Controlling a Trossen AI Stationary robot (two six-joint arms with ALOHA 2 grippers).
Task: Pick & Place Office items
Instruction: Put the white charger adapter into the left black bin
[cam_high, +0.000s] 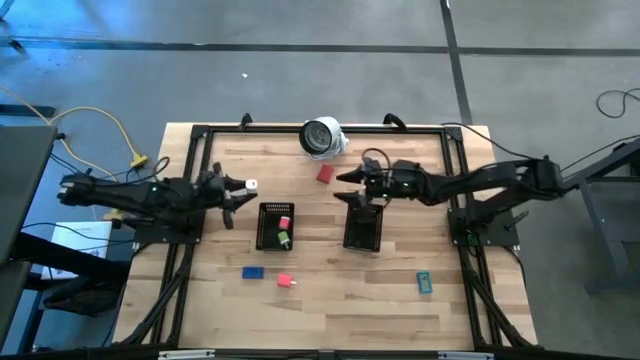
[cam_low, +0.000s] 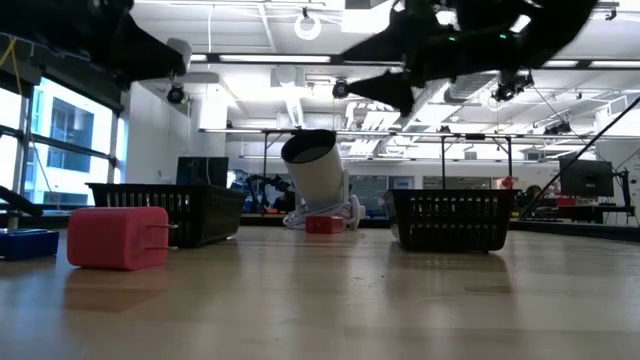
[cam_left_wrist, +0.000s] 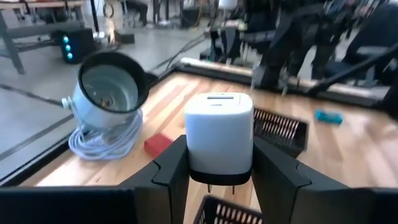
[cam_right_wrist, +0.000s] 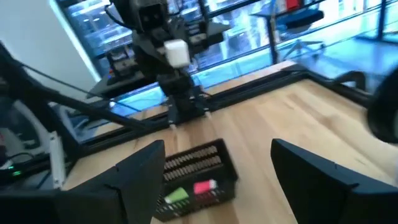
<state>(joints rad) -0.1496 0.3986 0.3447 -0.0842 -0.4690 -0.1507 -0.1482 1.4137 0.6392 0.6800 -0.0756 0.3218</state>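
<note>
Left end effector (cam_high: 240, 192) carrying a white plug block; drop into the left tray pending.
You have the desk (cam_high: 330, 300) and the left tray (cam_high: 276, 226), already holding a green and a pink piece, just right of the closed-on white plug block (cam_left_wrist: 219, 140); carry it over the tray's middle, lower, then release. Right end effector (cam_high: 345, 177) hangs wide open and empty above the right tray (cam_high: 363, 226). Lettering on the block's top is unreadable.

Two mesh trays (cam_high: 275, 226), white lamp (cam_high: 322, 137)
</note>
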